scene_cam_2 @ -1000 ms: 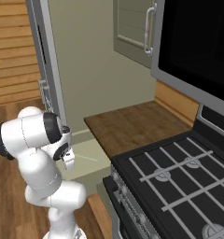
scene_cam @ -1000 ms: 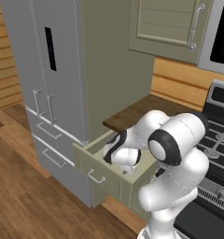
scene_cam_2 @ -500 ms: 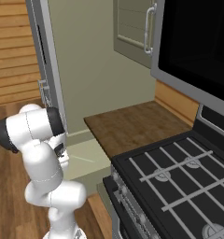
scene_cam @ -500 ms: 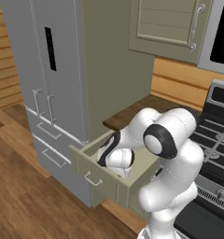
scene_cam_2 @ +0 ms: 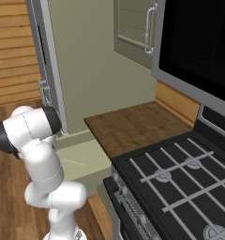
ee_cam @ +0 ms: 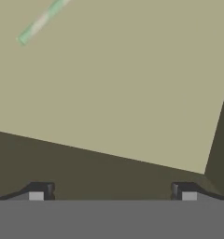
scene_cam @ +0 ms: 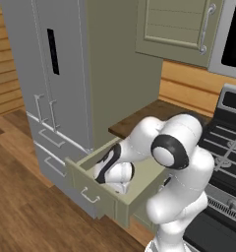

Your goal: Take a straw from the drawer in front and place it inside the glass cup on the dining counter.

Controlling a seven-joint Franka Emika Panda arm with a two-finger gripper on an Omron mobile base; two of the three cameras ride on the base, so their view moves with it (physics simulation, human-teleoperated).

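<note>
Reaching into the open drawer (scene_cam: 107, 197), your gripper (ee_cam: 112, 193) hangs with its fingers (ee_cam: 37, 192) spread wide and nothing between them. The straw (ee_cam: 40, 21) lies flat on the drawer floor, well off toward the upper left of the hand view, not between the tips. You should shift across until it sits centred, turn so the fingers straddle it crosswise, then lower and close gently
</note>
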